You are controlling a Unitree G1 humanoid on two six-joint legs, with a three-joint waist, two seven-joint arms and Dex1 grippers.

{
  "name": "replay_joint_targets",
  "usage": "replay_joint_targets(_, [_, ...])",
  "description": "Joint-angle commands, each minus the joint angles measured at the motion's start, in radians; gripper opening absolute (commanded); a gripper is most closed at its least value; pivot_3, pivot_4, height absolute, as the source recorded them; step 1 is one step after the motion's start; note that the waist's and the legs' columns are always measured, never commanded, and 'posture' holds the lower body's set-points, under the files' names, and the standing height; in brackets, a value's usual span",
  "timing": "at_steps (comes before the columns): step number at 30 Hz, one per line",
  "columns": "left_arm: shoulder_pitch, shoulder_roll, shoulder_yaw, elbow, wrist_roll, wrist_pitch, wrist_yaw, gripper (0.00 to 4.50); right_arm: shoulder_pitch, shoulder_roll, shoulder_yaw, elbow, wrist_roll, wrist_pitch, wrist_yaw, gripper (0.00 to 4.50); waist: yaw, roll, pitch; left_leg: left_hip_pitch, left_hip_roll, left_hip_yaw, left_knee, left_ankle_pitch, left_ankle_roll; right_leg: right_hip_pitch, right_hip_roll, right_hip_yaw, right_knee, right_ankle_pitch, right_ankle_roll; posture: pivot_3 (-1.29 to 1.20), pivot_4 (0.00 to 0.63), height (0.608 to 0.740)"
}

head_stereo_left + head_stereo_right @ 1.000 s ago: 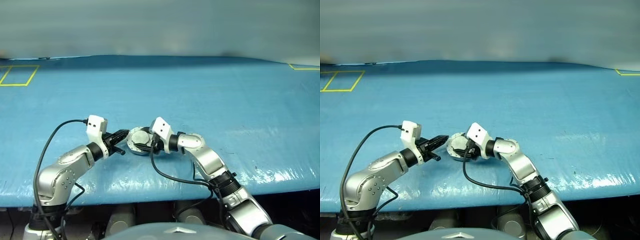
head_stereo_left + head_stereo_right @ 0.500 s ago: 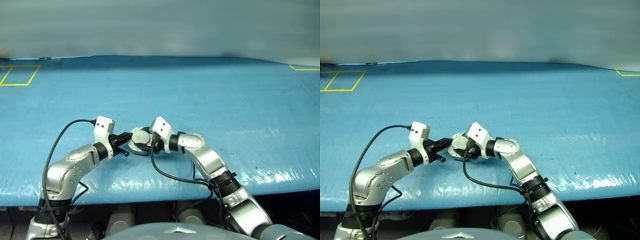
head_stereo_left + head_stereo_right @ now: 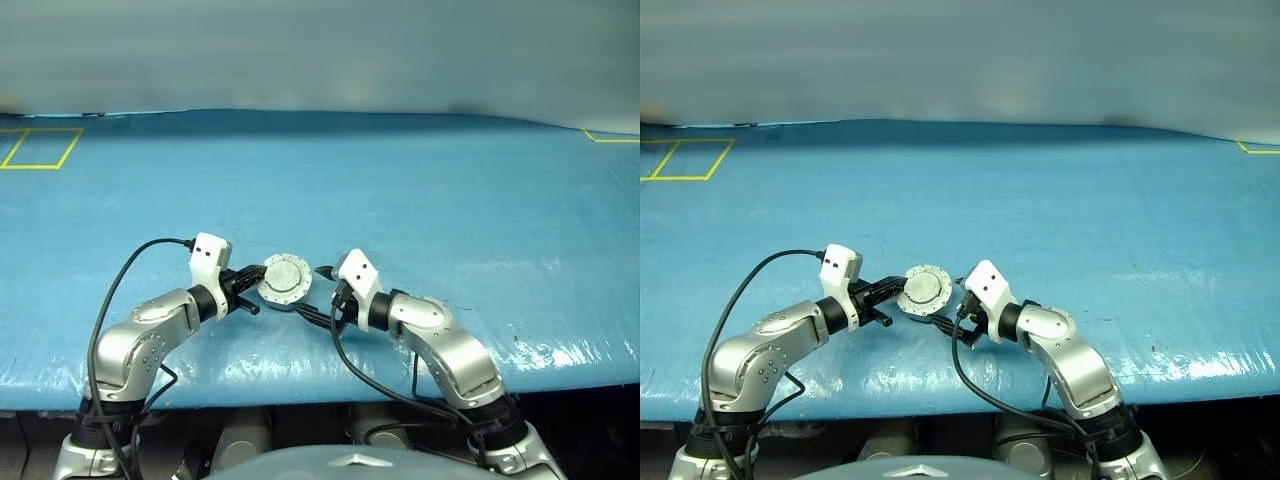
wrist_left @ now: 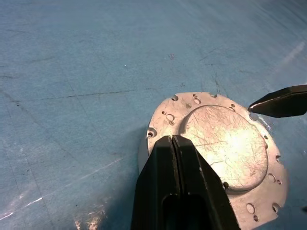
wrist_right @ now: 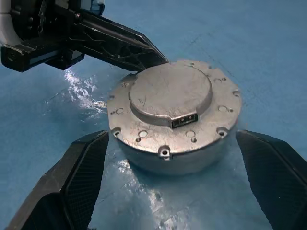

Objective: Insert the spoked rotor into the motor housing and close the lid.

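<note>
Motor housing (image 3: pixel 285 283) sits near the front edge of the blue surface (image 3: pixel 450 200), roughly mid-width, with the lid (image 5: pixel 171 93) on top, plain grey face up. Left pincer (image 4: pixel 171 140) pressed together, tips resting on the lid's rim. Right pincer (image 5: pixel 175 158) spread wide, one finger (image 5: pixel 79 167) on each side of the housing, not touching it.
</note>
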Motion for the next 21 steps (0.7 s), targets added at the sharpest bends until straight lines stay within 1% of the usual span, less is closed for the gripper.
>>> replay_joint_targets(1, [0.01,-0.001,-0.011,-0.003,0.01,0.005,-0.008,0.0,0.04,0.1,-0.112,-0.113,0.142,0.149,-0.102,4.47,-0.001,0.0,0.0,0.0,0.0,0.0,0.0,0.0,0.0,0.0,0.0,0.0,0.0,0.0,0.0,0.0,0.15,0.74])
replay_joint_targets(5, [0.009,-0.002,-0.015,0.004,0.014,-0.002,-0.015,0.0,0.059,0.279,-0.222,-0.091,0.228,0.297,-0.269,4.47,-0.001,0.001,0.0,-0.001,0.0,0.0,0.0,0.0,0.0,-0.002,0.0,0.0,0.0,0.0,-0.001,0.0,0.15,0.74])
replay_joint_targets(10, [0.01,-0.002,-0.014,0.001,0.014,-0.003,-0.016,0.0,0.03,0.464,-0.325,-0.026,0.356,0.4,-0.401,4.47,0.001,0.001,0.0,-0.004,0.0,0.0,0.0,0.0,0.0,-0.003,-0.001,-0.001,-0.002,0.0,0.0,0.0,0.15,0.74])
replay_joint_targets(13, [0.013,-0.002,-0.011,-0.004,0.013,-0.003,-0.014,0.0,0.008,0.498,-0.351,0.019,0.434,0.412,-0.459,4.47,-0.001,0.001,0.001,-0.004,0.0,-0.001,-0.001,0.0,0.0,-0.003,-0.001,-0.001,-0.002,0.0,0.0,0.0,0.15,0.74])
replay_joint_targets(17, [0.018,-0.001,-0.006,-0.011,0.012,-0.002,-0.009,0.0,-0.006,0.53,-0.386,0.083,0.587,0.444,-0.536,4.47,-0.004,0.001,0.0,-0.003,0.0,-0.001,-0.001,0.0,0.0,-0.003,0.0,-0.001,-0.002,0.0,-0.001,0.0,0.15,0.74])
replay_joint_targets(21, [0.022,-0.002,-0.005,-0.013,0.013,-0.005,-0.008,0.0,0.001,0.535,-0.374,0.133,0.719,0.442,-0.605,4.47,-0.007,0.001,0.0,-0.003,0.001,-0.001,-0.001,0.0,0.0,-0.003,0.0,-0.001,-0.002,-0.001,-0.001,0.0,0.15,0.74])
